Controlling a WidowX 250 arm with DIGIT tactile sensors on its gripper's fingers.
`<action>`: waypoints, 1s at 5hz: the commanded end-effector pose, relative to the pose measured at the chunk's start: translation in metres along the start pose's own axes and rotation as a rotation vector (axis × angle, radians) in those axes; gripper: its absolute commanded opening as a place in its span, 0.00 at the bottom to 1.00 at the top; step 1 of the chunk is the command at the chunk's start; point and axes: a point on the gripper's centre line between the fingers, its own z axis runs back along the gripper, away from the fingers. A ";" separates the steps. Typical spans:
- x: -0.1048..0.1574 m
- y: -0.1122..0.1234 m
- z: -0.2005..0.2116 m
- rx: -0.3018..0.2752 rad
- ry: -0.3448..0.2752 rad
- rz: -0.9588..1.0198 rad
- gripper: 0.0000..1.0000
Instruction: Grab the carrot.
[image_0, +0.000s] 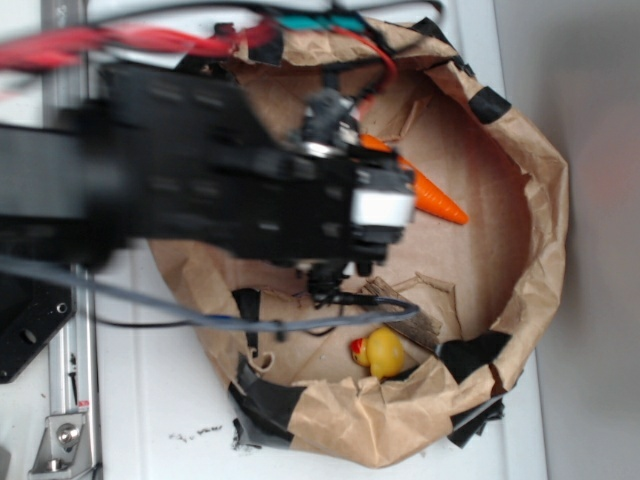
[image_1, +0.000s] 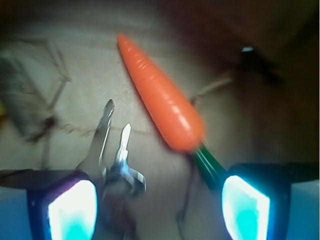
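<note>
The orange carrot (image_1: 160, 97) lies slanted on the brown paper floor, its tip pointing up-left and its dark green stem (image_1: 207, 162) reaching down toward my right finger. My gripper (image_1: 159, 210) hangs above it, open, with nothing held between the two glowing pads (image_1: 72, 210). The stem end sits just inside the right pad; most of the carrot lies ahead of the jaws. In the exterior view the carrot (image_0: 432, 197) pokes out to the right from under the black arm, and the gripper itself is visible at the end of the arm.
A bunch of metal keys (image_1: 116, 150) lies left of the carrot, between the pads. A crumpled brown paper basin (image_0: 535, 180) with black tape patches walls everything in. A yellow rubber duck (image_0: 381, 351) and a dark wooden piece (image_0: 405, 318) sit near its front wall.
</note>
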 end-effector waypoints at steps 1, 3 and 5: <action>0.056 0.024 -0.039 0.020 0.023 -0.082 1.00; 0.070 0.029 -0.051 -0.078 0.068 -0.117 0.00; 0.047 0.023 0.013 -0.124 0.019 -0.224 0.00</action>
